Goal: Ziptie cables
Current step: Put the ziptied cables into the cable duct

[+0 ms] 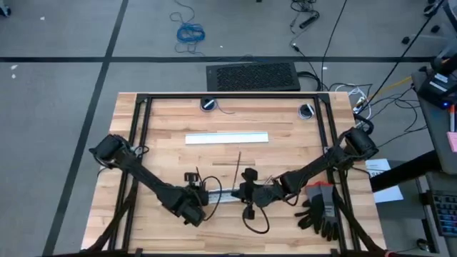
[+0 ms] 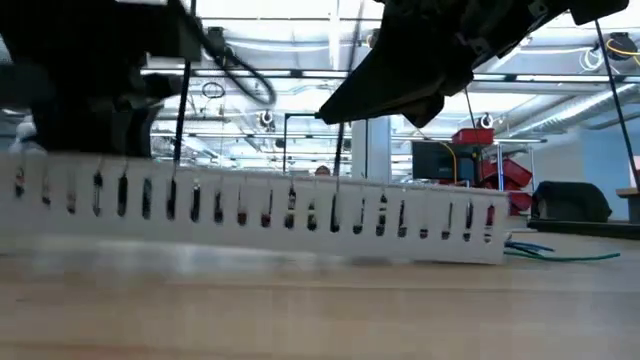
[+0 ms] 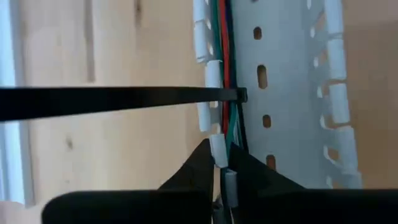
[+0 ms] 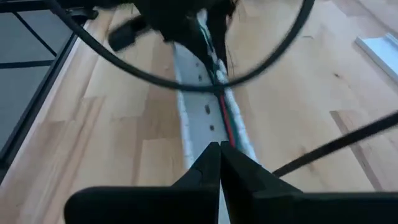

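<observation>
The cables (image 3: 227, 74) run lengthwise along the slotted strip (image 3: 286, 93), and a ziptie (image 3: 112, 101) crosses them at right angles (head at the bundle). The left gripper (image 3: 219, 158) sits on that line, pinched on the cables, it seems. The right gripper (image 4: 220, 152), clenched, points down the same axis from the other end.

Both arms were matte black, built of slim straight links joined by bulkier rounded housings. The left arm (image 1: 143, 175) and the right arm (image 1: 321, 168) each carried thin black cables that looped loosely off the wrist. In the wrist views, the fingers (image 3: 205, 165) were dark, wedge-shaped and tapered to narrow tips above a broad black base.
</observation>
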